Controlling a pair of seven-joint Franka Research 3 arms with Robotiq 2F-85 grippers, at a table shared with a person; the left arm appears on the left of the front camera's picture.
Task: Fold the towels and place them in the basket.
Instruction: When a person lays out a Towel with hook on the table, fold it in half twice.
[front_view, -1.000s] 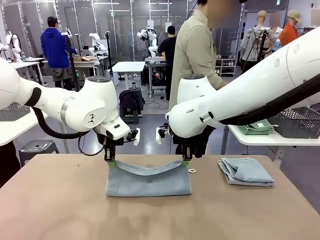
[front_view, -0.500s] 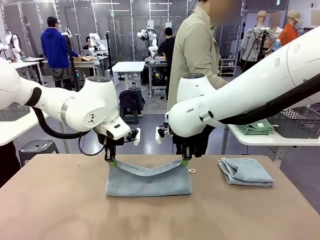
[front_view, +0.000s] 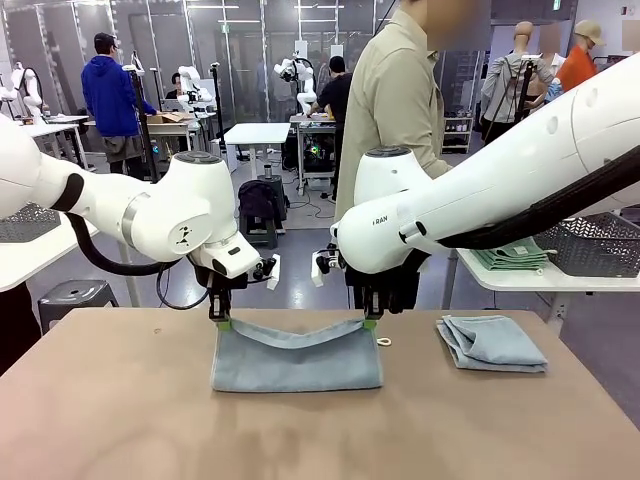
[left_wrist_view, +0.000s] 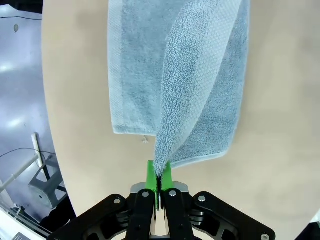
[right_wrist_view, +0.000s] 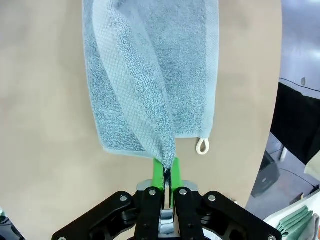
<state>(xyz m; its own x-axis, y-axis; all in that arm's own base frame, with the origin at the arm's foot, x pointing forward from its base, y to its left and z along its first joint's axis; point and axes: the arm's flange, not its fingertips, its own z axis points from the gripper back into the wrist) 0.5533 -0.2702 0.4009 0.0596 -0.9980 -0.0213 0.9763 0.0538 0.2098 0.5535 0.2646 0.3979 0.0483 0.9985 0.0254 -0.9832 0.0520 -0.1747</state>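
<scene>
The big brown table (front_view: 110, 420) has two towels on it. The middle towel (front_view: 296, 365) lies near the far edge, and its top layer is lifted up at both far corners. The left gripper (front_view: 222, 323) has its jaws pressed tight on one corner of the cloth. The right gripper (front_view: 369, 323) pinches the other corner the same way. The cloth sags a little between them. A second towel (front_view: 492, 343) sits folded off to the right, apart from the first one. The basket (front_view: 598, 245) seems to be on a side table (front_view: 500, 277) past the right arm (front_view: 480, 190), but it is partly cut off, so I cannot tell what is in it. A small white loop (right_wrist_view: 202, 146) hangs by the right gripper's corner. Each gripper holds only a tiny bit of cloth, so a fast pull could make a corner slip out. If one arm goes ahead of the other, the fold could come out crooked. A low drag could pull the bottom layer along too.
</scene>
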